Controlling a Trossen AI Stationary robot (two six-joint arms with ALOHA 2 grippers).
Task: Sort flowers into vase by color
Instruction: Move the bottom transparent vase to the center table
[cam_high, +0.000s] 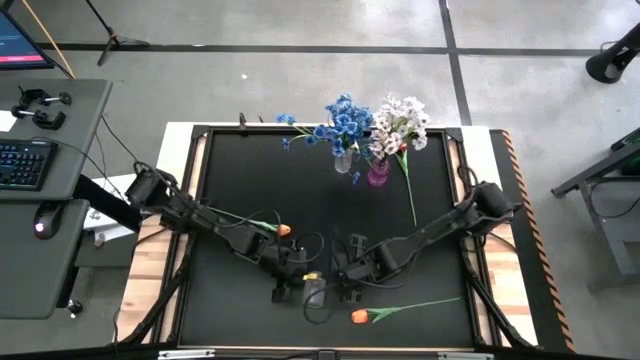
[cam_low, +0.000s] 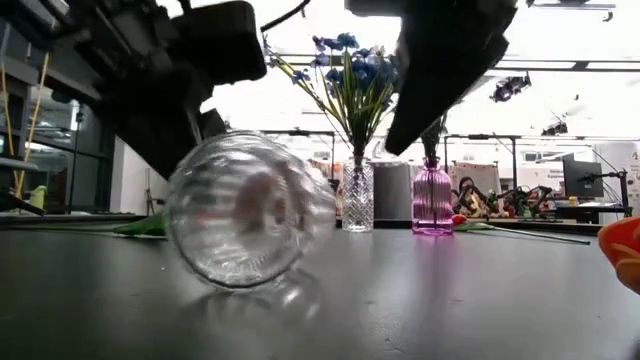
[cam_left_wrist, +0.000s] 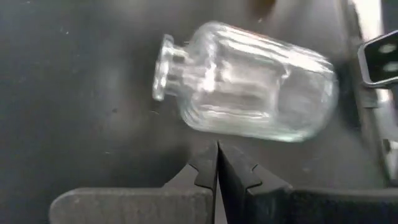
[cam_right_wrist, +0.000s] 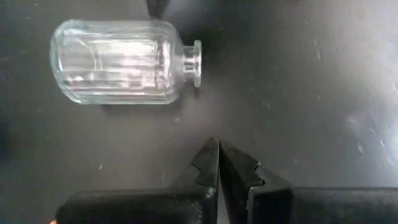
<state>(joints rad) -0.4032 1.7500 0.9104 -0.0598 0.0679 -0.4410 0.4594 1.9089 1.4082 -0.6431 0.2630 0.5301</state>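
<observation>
Flowers (cam_high: 350, 118) stood in two vases at the bench's (cam_high: 240, 170) far edge; orange tulips (cam_high: 362, 316) lay near. Left tool (cam_left_wrist: 217, 163) and right tool (cam_right_wrist: 218, 160), both fully closed and empty, flanked a toppled clear vase (cam_left_wrist: 245, 90).

The tabletop (cam_high: 250, 180) has a matt black top, faintly scuffed and speckled, dull enough yet to carry a soft reflection in the low view. Its outer border is pale bare wood (cam_high: 150, 270) along both side edges. The fallen bottle (cam_left_wrist: 242, 84) is clear ribbed glass, glossy, with bright streaks along its ridges (the neck rim (cam_left_wrist: 163, 67) looks thick and smooth). Near the far edge stand a clear cut-glass vase (cam_low: 357, 197), faceted and sparkling, and a ribbed pink glass vase (cam_low: 432, 200). Both end effectors, left (cam_left_wrist: 217, 163) and right (cam_right_wrist: 218, 160), look like matt black plastic with toothed inner edges.
</observation>
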